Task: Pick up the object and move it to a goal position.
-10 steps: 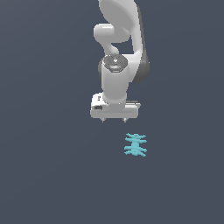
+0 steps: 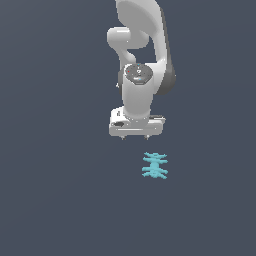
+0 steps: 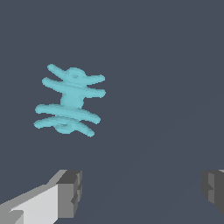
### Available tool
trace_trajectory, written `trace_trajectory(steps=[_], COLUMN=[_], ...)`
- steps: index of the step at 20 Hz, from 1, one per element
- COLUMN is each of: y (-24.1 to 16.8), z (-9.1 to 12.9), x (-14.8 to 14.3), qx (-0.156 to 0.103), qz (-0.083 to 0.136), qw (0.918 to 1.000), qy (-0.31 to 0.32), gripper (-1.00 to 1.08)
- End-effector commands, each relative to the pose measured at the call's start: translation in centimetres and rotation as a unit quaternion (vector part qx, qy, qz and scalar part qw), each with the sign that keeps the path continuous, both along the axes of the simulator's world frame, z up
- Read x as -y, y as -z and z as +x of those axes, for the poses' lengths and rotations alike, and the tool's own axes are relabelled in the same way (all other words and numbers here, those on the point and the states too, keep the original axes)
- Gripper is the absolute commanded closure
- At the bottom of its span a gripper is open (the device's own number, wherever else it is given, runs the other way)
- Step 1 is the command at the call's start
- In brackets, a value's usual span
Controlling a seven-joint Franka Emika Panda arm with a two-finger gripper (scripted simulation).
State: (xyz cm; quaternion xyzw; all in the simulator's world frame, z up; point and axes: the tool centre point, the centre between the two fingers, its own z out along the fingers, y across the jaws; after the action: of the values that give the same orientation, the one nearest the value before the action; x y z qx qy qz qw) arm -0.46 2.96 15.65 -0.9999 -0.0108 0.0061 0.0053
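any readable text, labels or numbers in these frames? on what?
None. No text on the arm, the gripper, the cyan object or the ground. The small red and dark specks on the wrist joint in the exterior view are too small to read as any sign.

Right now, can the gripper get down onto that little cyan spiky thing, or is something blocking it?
Probably yes. The gripper is open and holds nothing, and the cyan spiky object lies alone on the bare surface, off to the exterior view's right of the fingers. Nothing stands between them; it needs a sideways shift first.
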Motion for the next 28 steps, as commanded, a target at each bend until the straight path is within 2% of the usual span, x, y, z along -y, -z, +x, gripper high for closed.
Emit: trace_trajectory(steps=[1, 9, 13, 17, 20, 22, 28], y=[0.0, 0.7, 1.7, 3.0, 4.2, 5.2, 7.8], z=[0.0, 0.2, 0.4, 0.7, 0.9, 1.0, 1.2], x=[0.0, -0.4, -1.0, -1.8, -2.6, -3.3, -5.4], qx=[0.0, 0.002, 0.005, 0.008, 0.01, 0.012, 0.016], qz=[0.0, -0.006, -0.014, -0.023, -0.032, -0.038, -0.051], qw=[1.0, 0.9995, 0.9972, 0.9909, 0.9816, 0.9724, 0.9364], qy=[0.0, -0.033, -0.074, -0.132, -0.188, -0.23, -0.347], gripper=[-1.0, -1.0, -1.0, -1.0, -1.0, -1.0, -1.0])
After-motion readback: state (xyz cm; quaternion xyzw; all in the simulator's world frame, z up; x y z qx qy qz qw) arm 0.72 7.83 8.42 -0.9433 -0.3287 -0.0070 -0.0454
